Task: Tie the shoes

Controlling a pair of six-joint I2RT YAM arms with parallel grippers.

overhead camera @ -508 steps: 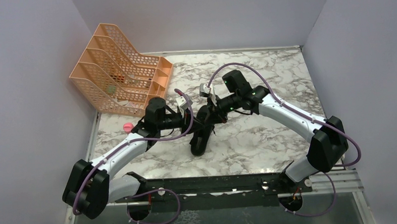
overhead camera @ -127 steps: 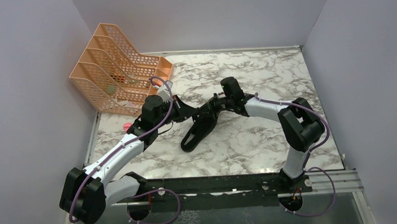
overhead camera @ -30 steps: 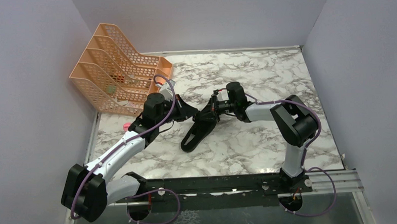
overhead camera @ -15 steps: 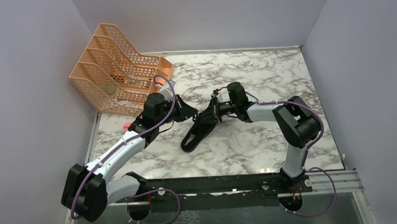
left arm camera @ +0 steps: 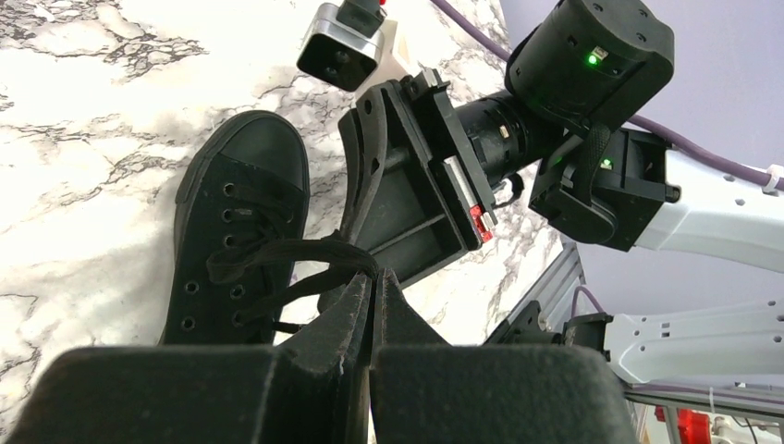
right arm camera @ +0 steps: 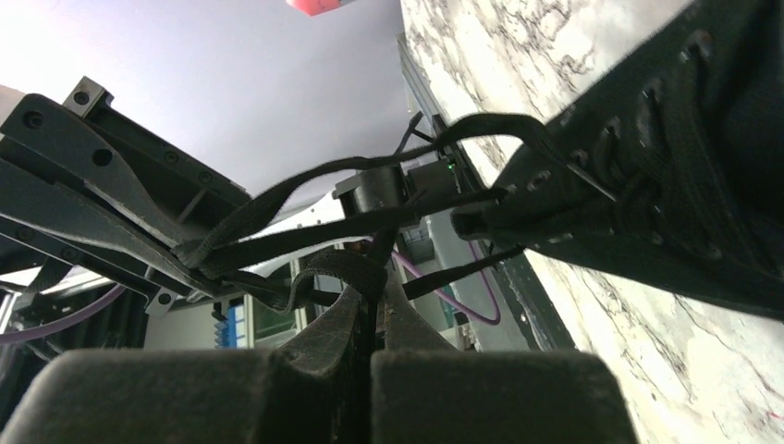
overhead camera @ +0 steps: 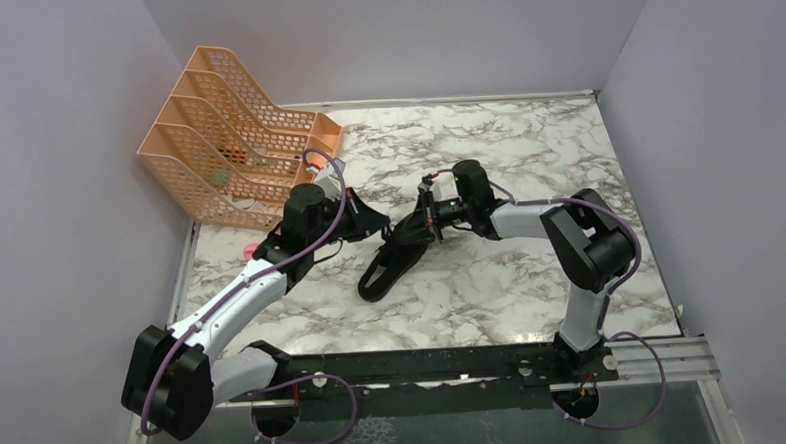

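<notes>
While our left fingers (left arm camera: 344, 319) press flat together with no gap between them, a thin black strand of the laces (left arm camera: 277, 252) runs straight into their tips, so we judge the left gripper (left arm camera: 373, 280) to be clamped on that strand. Our right fingers (right arm camera: 333, 324) are pinched just as tightly, with a flat loop of lace draped over and caught at the tips of the right gripper (right arm camera: 370, 282). Several more strands stretch from there back to the eyelets. Both grippers hover close together just above the shoe (overhead camera: 384, 263), the left on its left side and the right on its right. The shoe lies on the marble table (overhead camera: 492, 278), seemingly on its sole, with its toe pointing away from our bases and its collar nearer to them. An orange file rack (overhead camera: 235, 139) stands well apart at the far left. As for progress, we reckon we are partway: the laces are threaded through the eyelets, gathered and pulled up off the tongue. No finished bow shows in any view, and we cannot tell whether a first knot has been cinched. Forming the loops and drawing them snug appears to remain.
</notes>
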